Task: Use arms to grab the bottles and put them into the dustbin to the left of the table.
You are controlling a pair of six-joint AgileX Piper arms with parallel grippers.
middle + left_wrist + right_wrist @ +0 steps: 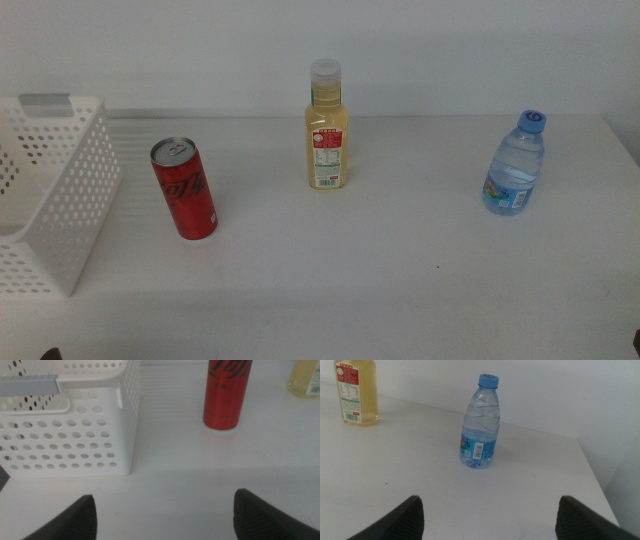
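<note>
A: What sits closest to the cameras?

B: The two grippers, both low at the near edge of the desk (400, 270). The left gripper (165, 515) has its jaws spread wide with nothing between them, hanging over bare desk. The right gripper (490, 520) is the same: jaws spread apart, holding nothing.

A: And what lies just ahead of the left one?

B: The dustbin (85, 445), a white perforated basket with a grey strip on its rim, stands on the desk at the left side. Beside it, with a clear gap, the red cola can (225, 395) stands upright. In the middle view the can (184, 188) is just right of the dustbin (70, 190), not touching it.

A: Ahead of the right one?

B: The clear water bottle (480, 422) with its blue cap, upright, near the right end of the desk. The middle view shows it (516, 165) well apart from the others.

A: Farther back?

B: The yellow juice bottle (327, 125) with a pale cap, upright, between the can and the water bottle and nearest the white wall. Its lower part shows in the right wrist view (356, 392), and an edge of it in the left wrist view (306, 380).

A: Anything inside the dustbin?

B: What can be seen of its inside holds nothing; the can and both bottles are on the desk.
</note>
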